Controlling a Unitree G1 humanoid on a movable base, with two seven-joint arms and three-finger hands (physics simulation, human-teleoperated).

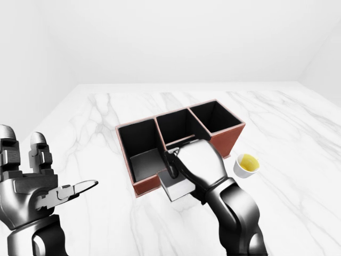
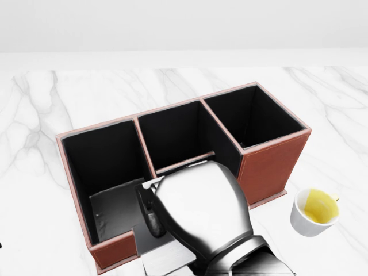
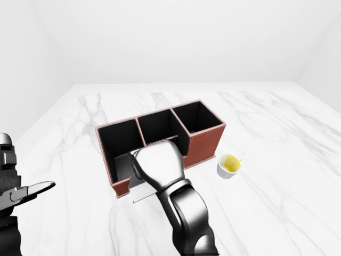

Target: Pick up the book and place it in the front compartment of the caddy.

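Note:
The red-brown caddy (image 2: 270, 167) with black insides stands on the marble, with three tall compartments in a row. My right hand (image 2: 152, 217) hangs over its low middle compartment and hides it. The fingers are shut on a thin grey book (image 1: 176, 189). The book lies tilted across the caddy's lower wall, one corner (image 2: 167, 260) sticking out toward the bottom of the head view. My left hand (image 1: 50, 186) is open at the lower left of the left-eye view, far from the caddy.
A white cup (image 2: 313, 211) with yellow inside stands on the marble table (image 2: 46, 115) just right of the caddy. A white wall runs along the top of the views.

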